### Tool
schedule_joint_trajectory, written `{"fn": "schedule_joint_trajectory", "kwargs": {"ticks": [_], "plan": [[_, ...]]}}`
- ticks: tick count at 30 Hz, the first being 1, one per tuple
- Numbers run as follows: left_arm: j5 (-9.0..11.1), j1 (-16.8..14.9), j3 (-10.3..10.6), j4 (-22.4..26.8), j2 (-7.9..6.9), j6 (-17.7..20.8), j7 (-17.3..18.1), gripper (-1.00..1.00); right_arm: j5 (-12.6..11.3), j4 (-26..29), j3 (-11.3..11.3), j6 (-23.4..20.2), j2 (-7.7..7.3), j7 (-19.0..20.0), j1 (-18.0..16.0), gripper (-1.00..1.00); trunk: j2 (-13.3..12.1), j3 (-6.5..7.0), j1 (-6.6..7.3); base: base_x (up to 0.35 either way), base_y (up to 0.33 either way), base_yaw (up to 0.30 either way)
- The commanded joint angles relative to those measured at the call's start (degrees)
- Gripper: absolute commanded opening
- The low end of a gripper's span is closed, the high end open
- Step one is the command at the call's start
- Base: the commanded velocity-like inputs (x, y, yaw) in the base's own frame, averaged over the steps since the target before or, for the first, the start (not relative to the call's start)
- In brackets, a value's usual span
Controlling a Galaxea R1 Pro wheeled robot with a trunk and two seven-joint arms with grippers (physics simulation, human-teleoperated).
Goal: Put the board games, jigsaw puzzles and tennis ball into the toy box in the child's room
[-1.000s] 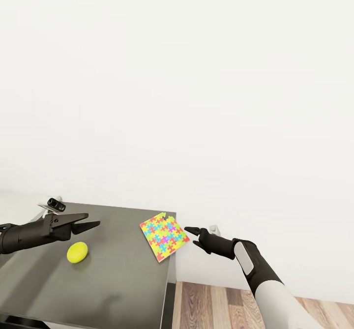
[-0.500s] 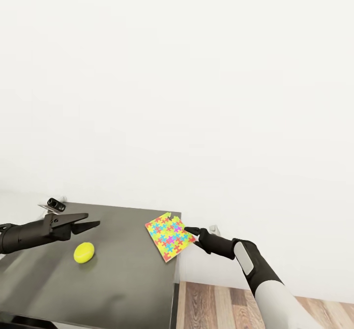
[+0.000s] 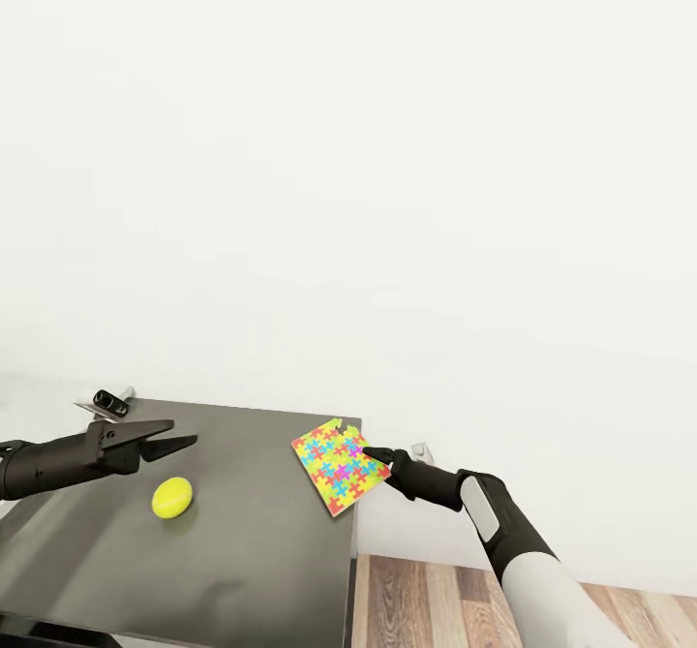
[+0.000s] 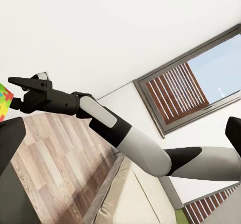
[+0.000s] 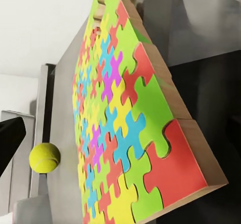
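Jaws on the right gripper (image 3: 371,453) sat wide open at the jigsaw puzzle (image 3: 341,467), holding nothing — puzzle overhung the tabletop (image 3: 242,551) corner. Left gripper (image 3: 184,441) open, empty, above the tennis ball (image 3: 172,498). Step: approaching the puzzle; next needs jaws straddling its edge.

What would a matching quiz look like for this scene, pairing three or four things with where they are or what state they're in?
Column one:
1. small yellow-green tennis ball
2. flat multicolour jigsaw puzzle board
3. left pincer
4. right pincer

Column two:
A. at the dark-grey cabinet top's right edge
B. hovering above the ball, holding nothing
C. lying on the cabinet top, between the arms
D. reaching in from the right, tips at the puzzle's edge

Pairs: 1-C, 2-A, 3-B, 4-D
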State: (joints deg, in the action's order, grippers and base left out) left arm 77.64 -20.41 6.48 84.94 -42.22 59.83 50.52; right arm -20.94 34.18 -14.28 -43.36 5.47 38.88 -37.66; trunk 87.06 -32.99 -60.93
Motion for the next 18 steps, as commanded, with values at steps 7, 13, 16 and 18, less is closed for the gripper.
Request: {"fn": "schedule_joint_trajectory", "kwargs": {"ticks": [7, 13, 16, 18], "plan": [[0.05, -0.07, 0.08, -0.04, -0.05, 0.17, 0.22, 1.00, 0.11, 0.01, -0.31, -0.32, 0.07, 0.03, -0.05, 1.00, 0.03, -0.06, 0.00, 0.000, 0.001, 0.000], [0.05, -0.07, 0.07, -0.04, -0.05, 0.17, 0.27, 1.00, 0.11, 0.01, -0.31, -0.39, -0.15, -0.12, -0.05, -1.00, 0.03, -0.06, 0.00, 0.000, 0.000, 0.000], [0.07, -0.07, 0.00, -0.05, -0.08, 0.17, 0.30, 1.00, 0.05, 0.01, -0.31, -0.44, -0.18, -0.07, -0.05, -1.00, -0.37, 0.12, 0.22, 0.000, 0.000, 0.000], [0.17, -0.07, -0.18, -0.07, -0.12, 0.17, 0.39, 1.00, 0.03, 0.01, -0.31, -0.47, -0.19, -0.05, -0.05, -1.00, -1.17, 0.48, 0.66, 0.000, 0.000, 0.000]]}}
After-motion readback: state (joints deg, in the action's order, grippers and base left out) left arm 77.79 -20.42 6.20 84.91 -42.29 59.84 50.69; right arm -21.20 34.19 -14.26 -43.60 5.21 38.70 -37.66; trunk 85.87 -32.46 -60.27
